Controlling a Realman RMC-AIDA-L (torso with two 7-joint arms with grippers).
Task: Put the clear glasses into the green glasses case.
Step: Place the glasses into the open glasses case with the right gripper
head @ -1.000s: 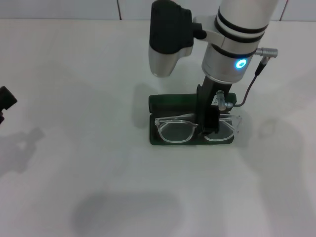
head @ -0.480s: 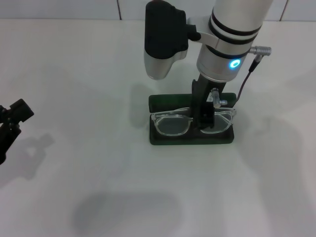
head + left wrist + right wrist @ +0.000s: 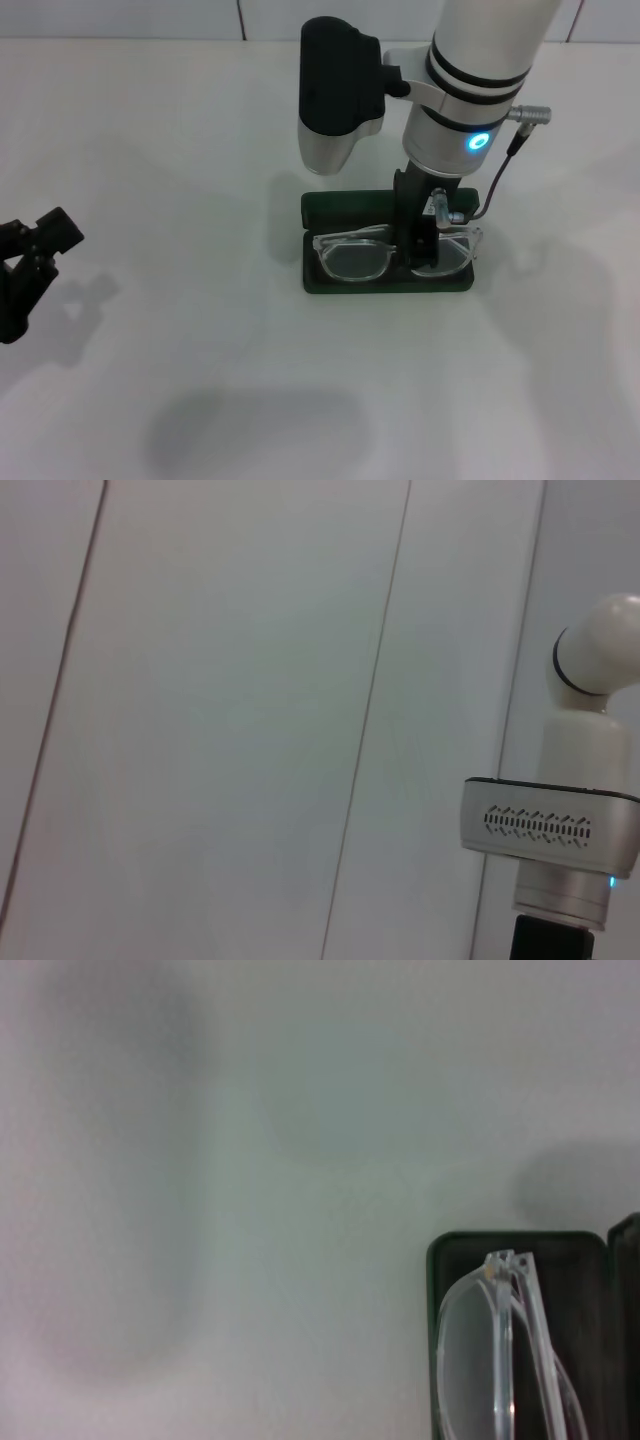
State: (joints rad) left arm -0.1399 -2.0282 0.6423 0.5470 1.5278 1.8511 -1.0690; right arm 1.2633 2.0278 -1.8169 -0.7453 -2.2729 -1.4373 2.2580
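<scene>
From the head view, my right gripper (image 3: 422,243) grasps the clear glasses (image 3: 392,254) at the bridge, over the open green glasses case (image 3: 330,284). My left gripper (image 3: 30,262) hangs far left, fingers nearly shut. My right wrist view shows one lens end (image 3: 500,1360) over the case (image 3: 445,1260).

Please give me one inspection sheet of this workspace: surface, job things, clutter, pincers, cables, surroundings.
Surface: white table, bare apart from the case.
Job's things: green glasses case lies open; clear glasses are held just over it.
Clutter: nothing seen.
Pincers: right pincer holds the glasses near the bridge; left pincer hangs at the table's left edge, away from the work.
Cables: one dark cable loops beside the right wrist.
Surroundings: pale wall with seams behind.
</scene>
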